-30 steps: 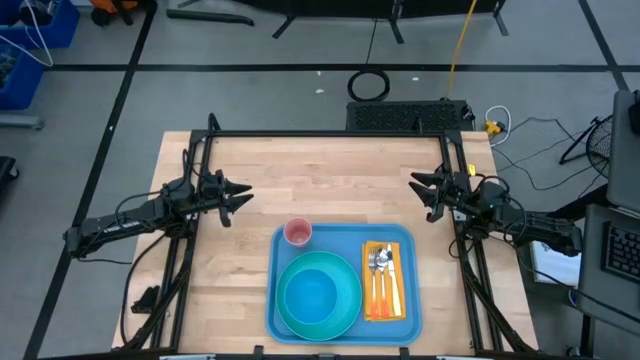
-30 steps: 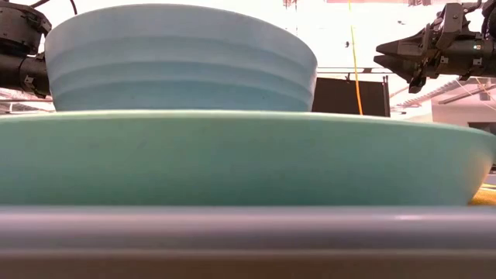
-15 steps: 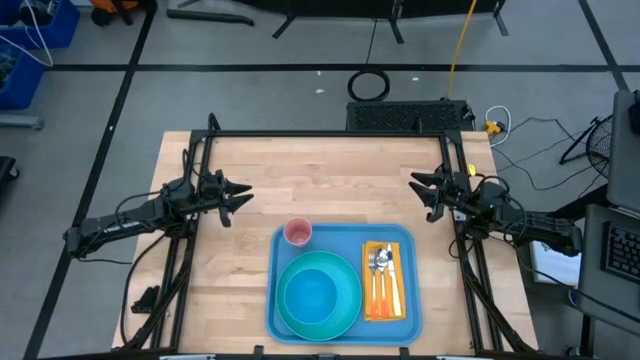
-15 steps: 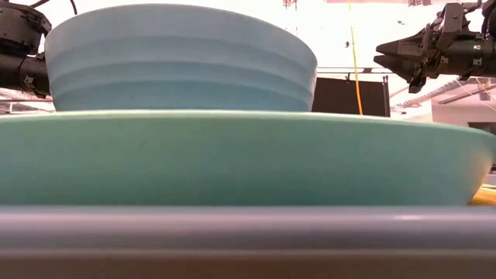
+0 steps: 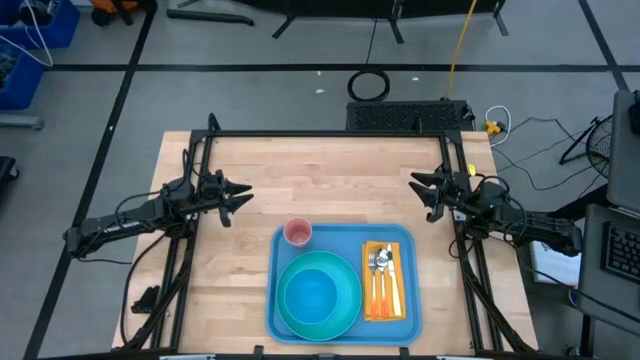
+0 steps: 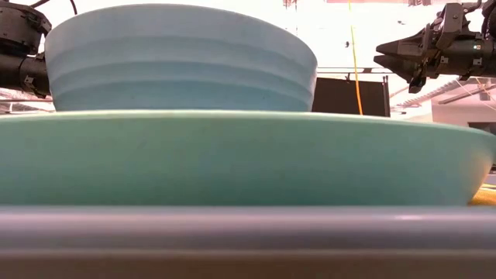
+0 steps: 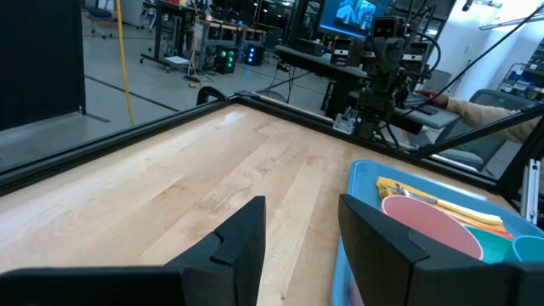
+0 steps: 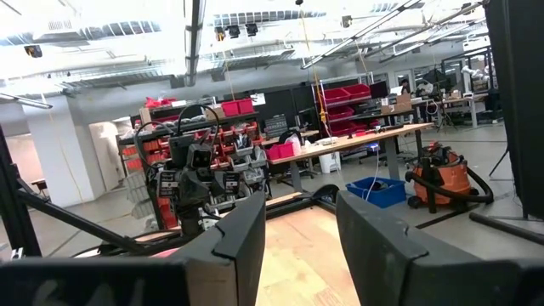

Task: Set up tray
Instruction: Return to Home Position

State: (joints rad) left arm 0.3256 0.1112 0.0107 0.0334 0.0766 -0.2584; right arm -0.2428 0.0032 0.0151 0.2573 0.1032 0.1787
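Note:
The light-blue tray [image 5: 400,238] lies at the table's near edge, right of the middle. On it rest a round teal plate [image 5: 290,313] with a blue bowl [image 5: 310,294] on top, a pink cup [image 5: 298,233] at the tray's far left corner, and a yellow napkin [image 5: 398,297] bearing silver and orange cutlery [image 5: 381,264]. My left gripper [image 5: 243,193] is open and empty above the table's left side. My right gripper [image 5: 417,185] is open and empty above the right side. The low view shows the bowl [image 6: 182,58], the plate [image 6: 232,159] and the tray's rim [image 6: 248,232] close up.
Bare wood [image 5: 330,175] fills the table's far half between the two grippers. A black frame [image 5: 330,134] runs along the table's far edge and sides. A person's sleeve [image 7: 489,85] shows beyond the table in the left wrist view.

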